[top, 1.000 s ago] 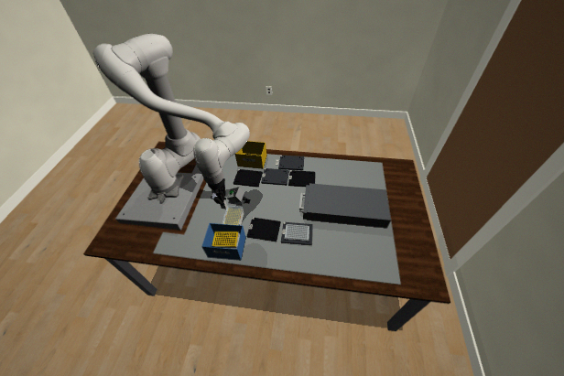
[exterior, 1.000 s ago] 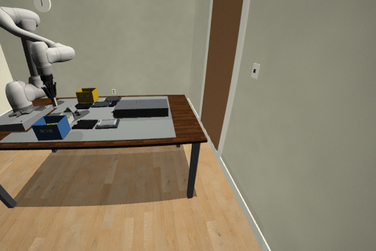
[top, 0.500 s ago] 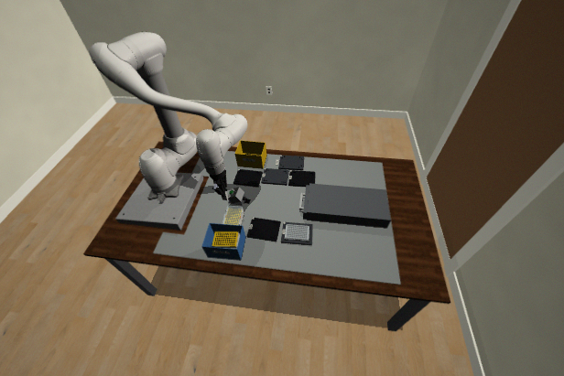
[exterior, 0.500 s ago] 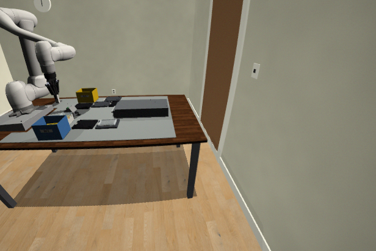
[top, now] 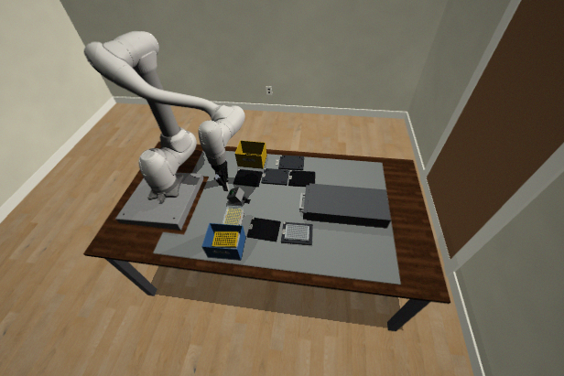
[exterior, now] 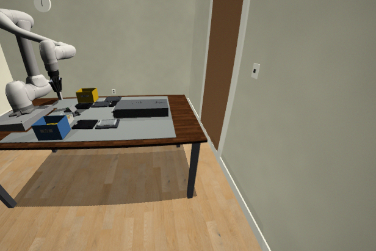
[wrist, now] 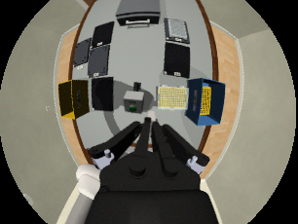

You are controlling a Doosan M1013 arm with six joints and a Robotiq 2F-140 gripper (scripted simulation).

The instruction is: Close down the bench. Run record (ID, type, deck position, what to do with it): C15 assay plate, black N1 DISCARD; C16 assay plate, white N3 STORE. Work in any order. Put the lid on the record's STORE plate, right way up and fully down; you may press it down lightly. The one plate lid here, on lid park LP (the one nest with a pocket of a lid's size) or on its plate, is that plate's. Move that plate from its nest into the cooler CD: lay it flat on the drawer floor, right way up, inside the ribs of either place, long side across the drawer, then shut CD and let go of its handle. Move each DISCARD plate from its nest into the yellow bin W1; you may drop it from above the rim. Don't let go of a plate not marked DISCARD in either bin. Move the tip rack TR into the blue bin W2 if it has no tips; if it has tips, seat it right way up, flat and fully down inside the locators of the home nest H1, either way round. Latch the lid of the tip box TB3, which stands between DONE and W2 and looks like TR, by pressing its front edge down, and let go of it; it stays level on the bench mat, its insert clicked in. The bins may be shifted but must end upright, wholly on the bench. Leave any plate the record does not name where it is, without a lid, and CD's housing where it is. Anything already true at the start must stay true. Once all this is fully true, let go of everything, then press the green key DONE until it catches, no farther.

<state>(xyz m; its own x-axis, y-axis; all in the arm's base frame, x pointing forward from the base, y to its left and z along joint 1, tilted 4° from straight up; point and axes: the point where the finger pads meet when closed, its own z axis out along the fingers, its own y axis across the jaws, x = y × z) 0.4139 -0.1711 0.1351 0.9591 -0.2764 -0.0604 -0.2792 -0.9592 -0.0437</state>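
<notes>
My gripper (top: 223, 183) is shut and empty. It hangs above the mat just beside the green key DONE (top: 237, 194); in the wrist view the closed fingertips (wrist: 150, 123) point just below the key (wrist: 133, 100). The tip box TB3 (top: 233, 216) with pale yellow tips stands between the key and the blue bin W2 (top: 224, 249). A yellow-topped tip rack (top: 225, 239) lies inside the blue bin. The yellow bin W1 (top: 251, 154) stands at the back. The grey cooler CD (top: 346, 204) sits at the right, its drawer front (top: 302, 202) flush with the housing.
Dark nests (top: 275, 177) lie in a row beside the yellow bin, one more (top: 291, 162) behind them. A black nest (top: 265, 229) and a pale well plate on a dark nest (top: 297, 233) lie right of the blue bin. The robot base plate (top: 160, 207) is at the left.
</notes>
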